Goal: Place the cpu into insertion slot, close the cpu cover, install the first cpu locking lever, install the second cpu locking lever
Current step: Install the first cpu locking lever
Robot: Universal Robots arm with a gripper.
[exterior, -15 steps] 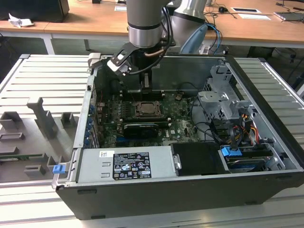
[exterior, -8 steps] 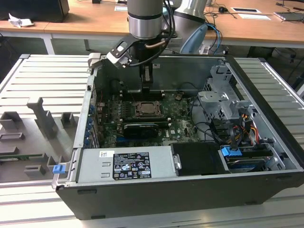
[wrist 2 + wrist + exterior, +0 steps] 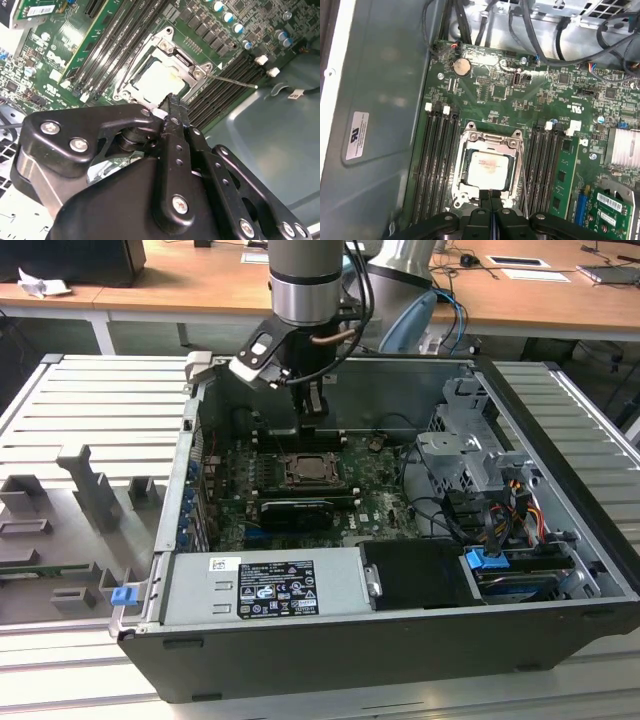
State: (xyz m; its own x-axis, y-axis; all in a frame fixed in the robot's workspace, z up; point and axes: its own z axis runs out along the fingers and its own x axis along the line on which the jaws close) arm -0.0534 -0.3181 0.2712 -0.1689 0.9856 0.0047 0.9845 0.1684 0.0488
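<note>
Gripper [image 3: 490,196], fingers pressed together, hangs over the cpu cover [image 3: 492,139]; I judge its thin locking lever [image 3: 232,80] springy, best pushed near its tip.

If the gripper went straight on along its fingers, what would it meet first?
Probably the edge of the cpu cover framing the cpu; the gripper hangs just above that edge, though depth is unclear.

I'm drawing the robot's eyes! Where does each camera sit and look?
Exterior view: off the arm, looking down into the open computer case; arm and gripper show.
First wrist view: rides the wrist, faces the green board; fingertips show.
Second wrist view: rides the wrist, slanted; gripper looms close.
Shared: both wrist views see the chip.
</note>
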